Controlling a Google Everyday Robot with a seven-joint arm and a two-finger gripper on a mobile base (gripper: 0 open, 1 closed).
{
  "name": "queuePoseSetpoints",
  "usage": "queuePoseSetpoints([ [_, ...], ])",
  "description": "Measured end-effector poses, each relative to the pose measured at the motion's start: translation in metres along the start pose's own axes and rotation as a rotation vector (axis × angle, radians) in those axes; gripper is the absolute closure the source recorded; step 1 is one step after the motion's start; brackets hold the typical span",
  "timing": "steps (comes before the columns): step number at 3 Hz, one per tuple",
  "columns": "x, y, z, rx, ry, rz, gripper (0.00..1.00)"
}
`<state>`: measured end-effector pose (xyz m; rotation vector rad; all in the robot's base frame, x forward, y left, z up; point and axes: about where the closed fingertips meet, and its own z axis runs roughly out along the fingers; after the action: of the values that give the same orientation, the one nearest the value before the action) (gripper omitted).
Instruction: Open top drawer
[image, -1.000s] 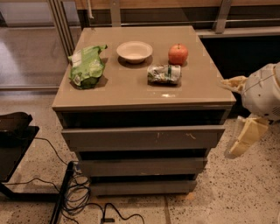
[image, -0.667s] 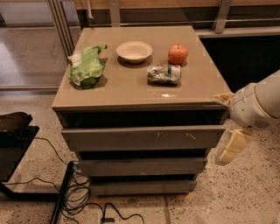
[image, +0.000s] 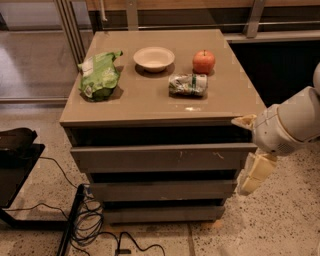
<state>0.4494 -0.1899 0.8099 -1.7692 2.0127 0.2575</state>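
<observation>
Gripper (image: 240, 155) shifted left to right end of top drawer (image: 160, 159); fingers spread, empty.

Cabinet top (image: 145, 100): bag (image: 100, 76), bowl (image: 154, 58), apple (image: 204, 62), can (image: 187, 84); jaws by rt corner.

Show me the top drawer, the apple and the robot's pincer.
top drawer (image: 160, 159), camera view, front panel.
apple (image: 204, 62), camera view, red skin.
pincer (image: 246, 152), camera view, between fingertips, beside drawer's right end.
</observation>
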Motion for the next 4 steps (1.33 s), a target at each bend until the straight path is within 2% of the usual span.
queuePoseSetpoints([
  [1, 0.004, 0.004, 0.041, -0.049, -0.033, 0.021, 0.0],
  [2, 0.007, 0.004, 0.073, -0.065, -0.067, 0.031, 0.0],
  [3, 0.011, 0.001, 0.1, -0.04, -0.102, 0.045, 0.0],
  [4, 0.014, -0.005, 0.123, 0.019, -0.13, 0.043, 0.0],
])
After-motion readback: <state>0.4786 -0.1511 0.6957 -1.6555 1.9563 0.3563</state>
